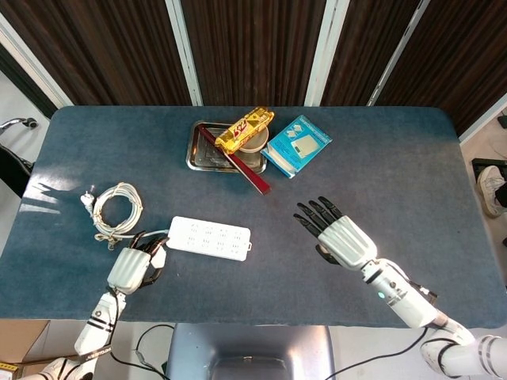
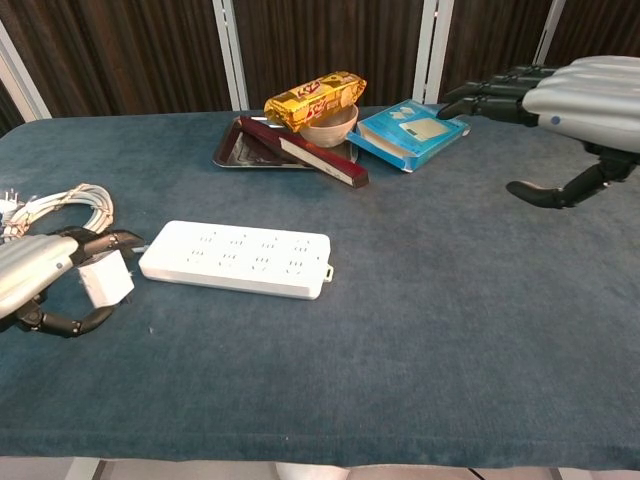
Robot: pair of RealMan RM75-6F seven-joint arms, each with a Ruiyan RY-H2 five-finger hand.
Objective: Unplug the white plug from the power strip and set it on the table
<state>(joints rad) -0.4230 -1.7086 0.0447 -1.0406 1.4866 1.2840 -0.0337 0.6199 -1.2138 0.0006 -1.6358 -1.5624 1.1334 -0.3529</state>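
The white power strip (image 1: 210,237) (image 2: 238,258) lies flat on the blue table with none of its sockets occupied. To its left, my left hand (image 1: 131,265) (image 2: 40,275) holds the small white plug (image 2: 105,280) (image 1: 158,255) between its curled fingers, low over the table near the front left edge. My right hand (image 1: 337,233) (image 2: 570,100) hovers well to the right of the strip, fingers spread and holding nothing.
A coiled white cable (image 1: 117,207) (image 2: 55,212) lies behind my left hand. At the back stand a metal tray (image 1: 198,150), a bowl with a yellow snack pack (image 1: 244,129) on it, a dark red bar (image 1: 242,162) and a blue box (image 1: 297,145).
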